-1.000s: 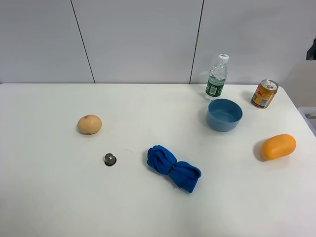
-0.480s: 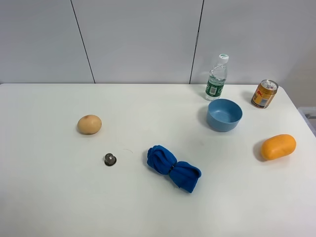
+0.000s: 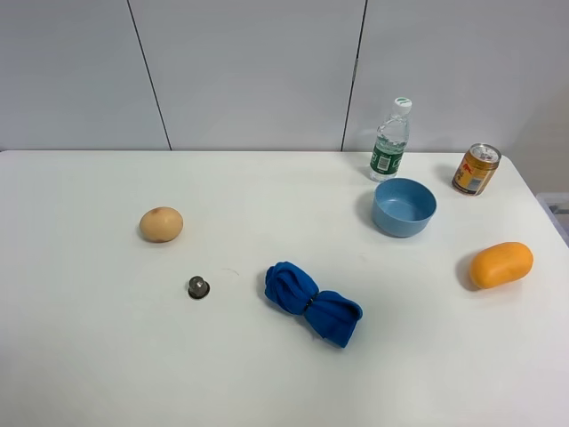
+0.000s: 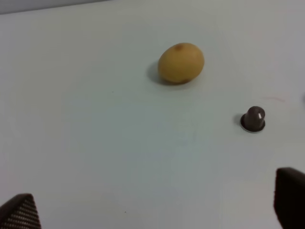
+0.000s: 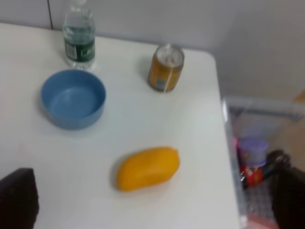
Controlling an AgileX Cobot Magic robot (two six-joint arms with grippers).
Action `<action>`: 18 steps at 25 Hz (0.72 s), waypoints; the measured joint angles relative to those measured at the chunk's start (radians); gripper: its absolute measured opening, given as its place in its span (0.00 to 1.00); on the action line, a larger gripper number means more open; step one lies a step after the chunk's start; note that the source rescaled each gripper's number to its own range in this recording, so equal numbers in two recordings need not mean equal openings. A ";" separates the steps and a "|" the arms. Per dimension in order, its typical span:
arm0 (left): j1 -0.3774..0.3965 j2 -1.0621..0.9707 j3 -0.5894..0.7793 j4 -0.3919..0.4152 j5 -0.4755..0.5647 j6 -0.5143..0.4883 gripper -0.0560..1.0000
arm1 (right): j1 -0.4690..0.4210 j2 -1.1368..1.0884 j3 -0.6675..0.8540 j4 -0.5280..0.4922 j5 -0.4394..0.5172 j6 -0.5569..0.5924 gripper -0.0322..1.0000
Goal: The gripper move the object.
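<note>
The yellow-orange drink can (image 3: 476, 169) stands upright at the table's far right corner, its silver top showing; it also shows in the right wrist view (image 5: 165, 68). Neither gripper shows in the exterior high view. My right gripper (image 5: 152, 198) is open and empty, its black fingertips (image 5: 16, 198) at the picture's lower corners, well short of the can with the orange fruit (image 5: 147, 168) between. My left gripper (image 4: 155, 205) is open and empty over bare table, far from the can.
A clear plastic bottle (image 3: 390, 140) and a blue bowl (image 3: 404, 207) stand left of the can. An orange fruit (image 3: 501, 264) lies near the right edge. A blue cloth (image 3: 311, 302), a small dark knob (image 3: 198, 286) and a tan potato (image 3: 161, 224) lie further left.
A dark part of the right arm at the exterior view's upper right edge one second ago has left the view. Nothing on the table has moved.
</note>
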 joint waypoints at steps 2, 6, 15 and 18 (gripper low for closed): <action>0.000 0.000 0.000 0.000 0.000 0.000 1.00 | 0.000 -0.053 0.085 0.000 -0.009 0.042 0.99; 0.000 0.000 0.000 0.000 0.000 0.000 1.00 | 0.000 -0.193 0.268 0.000 -0.038 0.097 0.99; 0.000 0.000 0.000 0.000 0.000 0.000 1.00 | 0.000 -0.473 0.532 0.000 -0.133 0.150 0.99; 0.000 0.000 0.000 0.000 0.000 0.000 1.00 | 0.000 -0.535 0.566 0.000 -0.137 0.138 0.99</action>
